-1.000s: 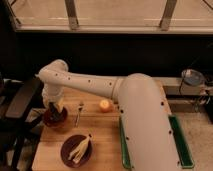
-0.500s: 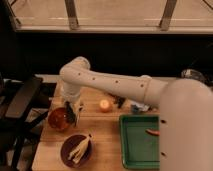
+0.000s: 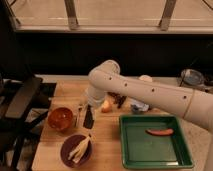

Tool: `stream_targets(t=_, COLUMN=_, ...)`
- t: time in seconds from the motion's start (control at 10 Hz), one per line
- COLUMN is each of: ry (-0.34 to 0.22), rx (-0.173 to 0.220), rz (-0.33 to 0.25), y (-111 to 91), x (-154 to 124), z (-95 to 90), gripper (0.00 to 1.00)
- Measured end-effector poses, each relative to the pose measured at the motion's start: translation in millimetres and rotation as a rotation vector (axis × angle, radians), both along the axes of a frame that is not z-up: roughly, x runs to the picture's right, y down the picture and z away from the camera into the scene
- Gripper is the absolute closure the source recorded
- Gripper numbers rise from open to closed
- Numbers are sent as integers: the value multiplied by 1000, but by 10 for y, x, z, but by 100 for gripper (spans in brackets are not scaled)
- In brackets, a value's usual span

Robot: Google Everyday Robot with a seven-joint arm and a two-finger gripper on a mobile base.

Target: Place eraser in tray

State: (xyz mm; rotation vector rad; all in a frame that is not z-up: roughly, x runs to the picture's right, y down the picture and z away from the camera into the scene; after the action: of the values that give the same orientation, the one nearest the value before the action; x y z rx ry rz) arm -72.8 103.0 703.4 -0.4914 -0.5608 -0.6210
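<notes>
The eraser (image 3: 89, 118) is a dark oblong block hanging on end just under my gripper (image 3: 89, 107), above the wooden table, between the red bowl and a small orange ball. The gripper is shut on its upper end. My white arm reaches in from the right and bends down to it. The green tray (image 3: 131, 145) stands at the right front of the table, well to the right of the eraser. A red sausage-shaped thing (image 3: 160, 132) lies in it.
A thin dark stick (image 3: 79, 115) lies just left of the eraser. A red bowl (image 3: 61, 119) is further left. A purple plate (image 3: 66, 150) with pale strips sits in front. An orange ball (image 3: 105, 106), dark bits (image 3: 118, 100) and a white-blue object (image 3: 138, 106) lie behind the tray.
The gripper has moved right, away from the red bowl, with the eraser under it. My arm has swung back, uncovering the green tray.
</notes>
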Motion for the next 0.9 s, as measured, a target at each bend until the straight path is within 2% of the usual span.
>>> stream_targets(t=0.5, ry=6, rx=0, rz=6, y=-3, x=5, z=-2, gripper=100)
stream_targets(t=0.7, ry=51, rx=-11, rz=59, y=3, x=170, z=5, gripper=100)
stream_targets(t=0.9, ry=110, rx=-22, rz=126, y=28, x=540, z=-12, gripper=100)
